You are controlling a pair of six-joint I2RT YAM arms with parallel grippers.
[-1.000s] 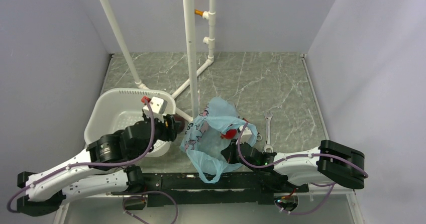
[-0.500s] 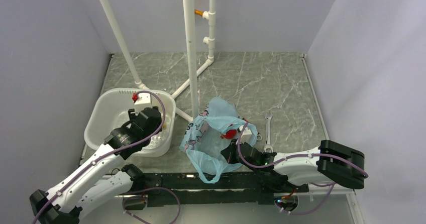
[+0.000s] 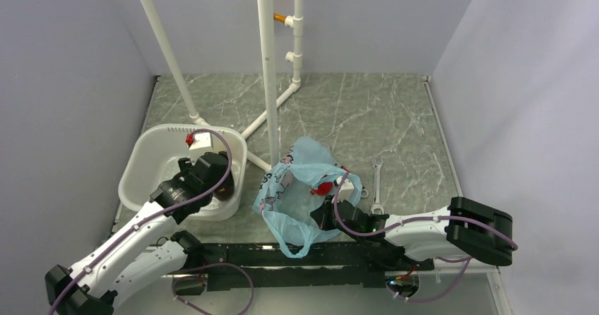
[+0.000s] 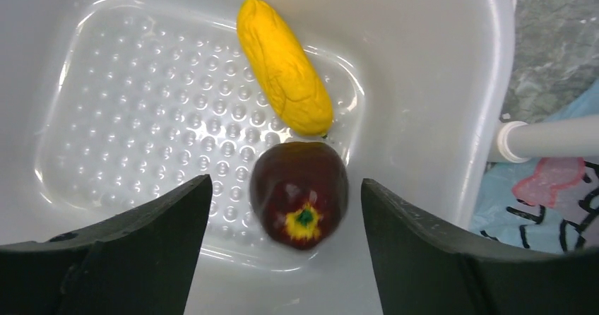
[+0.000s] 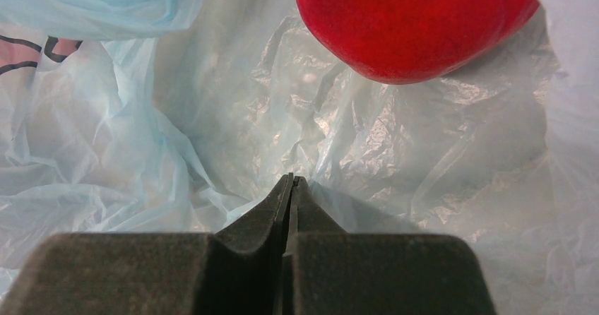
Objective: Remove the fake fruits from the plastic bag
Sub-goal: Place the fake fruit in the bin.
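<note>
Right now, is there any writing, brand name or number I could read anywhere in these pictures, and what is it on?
No words or numbers can be read in any view.
plastic bag: pink-and-black print that looks like a cartoon drawing; no letters can be made out.
wrench: any marking is too small to read.
white basket: no label shows.

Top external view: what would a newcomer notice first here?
The crinkly translucent light-blue plastic bag at mid-table, a small bright red plastic fruit in its mouth. Left of it, the white plastic basket holds a yellow elongated plastic fruit and a dark maroon round one.
</note>
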